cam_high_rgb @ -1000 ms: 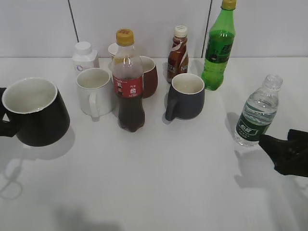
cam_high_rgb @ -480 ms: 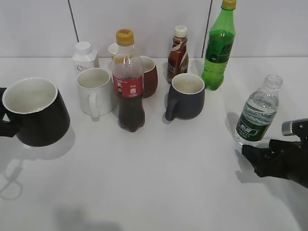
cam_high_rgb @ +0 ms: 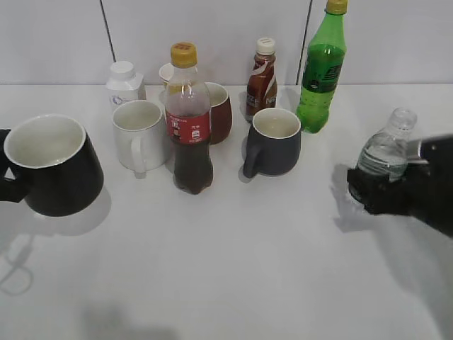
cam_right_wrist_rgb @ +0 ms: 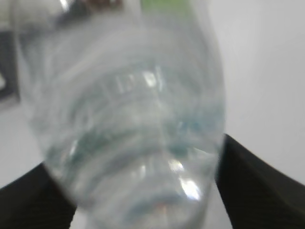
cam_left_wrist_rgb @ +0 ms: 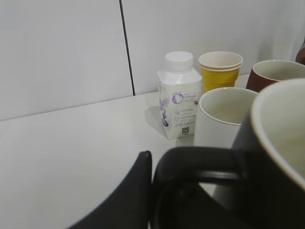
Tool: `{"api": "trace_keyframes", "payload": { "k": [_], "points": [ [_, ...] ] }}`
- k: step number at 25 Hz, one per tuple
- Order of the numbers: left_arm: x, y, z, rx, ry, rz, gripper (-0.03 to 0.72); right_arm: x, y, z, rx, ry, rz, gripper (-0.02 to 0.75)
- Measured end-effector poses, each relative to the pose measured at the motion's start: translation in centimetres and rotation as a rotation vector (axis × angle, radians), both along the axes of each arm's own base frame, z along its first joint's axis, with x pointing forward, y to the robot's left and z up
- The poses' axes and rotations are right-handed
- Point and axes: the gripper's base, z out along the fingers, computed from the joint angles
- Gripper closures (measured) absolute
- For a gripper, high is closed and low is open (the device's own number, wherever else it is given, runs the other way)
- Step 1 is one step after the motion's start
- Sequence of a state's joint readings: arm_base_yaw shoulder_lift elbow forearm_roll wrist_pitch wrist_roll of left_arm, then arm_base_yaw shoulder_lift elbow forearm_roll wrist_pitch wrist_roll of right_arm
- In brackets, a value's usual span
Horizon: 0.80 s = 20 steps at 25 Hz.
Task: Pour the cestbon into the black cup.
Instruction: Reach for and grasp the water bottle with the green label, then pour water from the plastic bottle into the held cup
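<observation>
The cestbon (cam_high_rgb: 386, 152), a small clear bottle with no cap, stands at the right of the table. It fills the right wrist view (cam_right_wrist_rgb: 128, 119), blurred. My right gripper (cam_high_rgb: 382, 193) is open, with one jaw on each side of the bottle's lower half, which it hides in the exterior view. In the right wrist view the gripper (cam_right_wrist_rgb: 143, 191) flanks the bottle. The black cup (cam_high_rgb: 53, 166) is at the far left, white inside. My left gripper (cam_high_rgb: 3, 177) is shut on its handle. In the left wrist view the gripper (cam_left_wrist_rgb: 164, 191) holds the handle, with the cup (cam_left_wrist_rgb: 281, 157) at the right.
In the middle stand a cola bottle (cam_high_rgb: 187, 120), a white mug (cam_high_rgb: 138, 134), a dark red mug (cam_high_rgb: 218, 112) and a dark grey mug (cam_high_rgb: 276, 142). Behind them are a green soda bottle (cam_high_rgb: 322, 67), a brown drink bottle (cam_high_rgb: 262, 78), a small white bottle (cam_high_rgb: 124, 83) and a yellow cup (cam_left_wrist_rgb: 220, 69).
My right gripper has moved down and left from beside the table's edge, and its jaws now stand around the cestbon's lower half. The left gripper and the black cup have not moved.
</observation>
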<state>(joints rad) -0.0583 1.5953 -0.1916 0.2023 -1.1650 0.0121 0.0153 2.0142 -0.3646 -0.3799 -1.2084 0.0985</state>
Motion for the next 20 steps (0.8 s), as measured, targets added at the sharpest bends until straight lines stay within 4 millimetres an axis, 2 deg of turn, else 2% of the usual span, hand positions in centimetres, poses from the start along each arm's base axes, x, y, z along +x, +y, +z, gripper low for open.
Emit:
{"api": "trace_keyframes", "payload": {
  "k": [3, 6, 12, 20],
  "points": [
    [0.0, 0.0, 0.0, 0.0, 0.0, -0.001, 0.639, 1.9, 0.3, 0.8, 0.0, -0.071, 0.032, 0.122],
    [0.0, -0.2, 0.0, 0.005, 0.0, -0.02, 0.639, 2.6, 0.4, 1.1, -0.003, -0.095, 0.042, 0.237],
    [-0.1, -1.2, 0.4, 0.014, -0.019, -0.085, 0.639, 1.2, 0.4, 2.0, -0.012, -0.076, 0.051, 0.237],
    [0.0, -4.0, 2.0, 0.059, -0.01, -0.212, 0.639, -0.3, 1.8, 6.9, -0.143, -0.096, 0.127, 0.237]
  ]
}}
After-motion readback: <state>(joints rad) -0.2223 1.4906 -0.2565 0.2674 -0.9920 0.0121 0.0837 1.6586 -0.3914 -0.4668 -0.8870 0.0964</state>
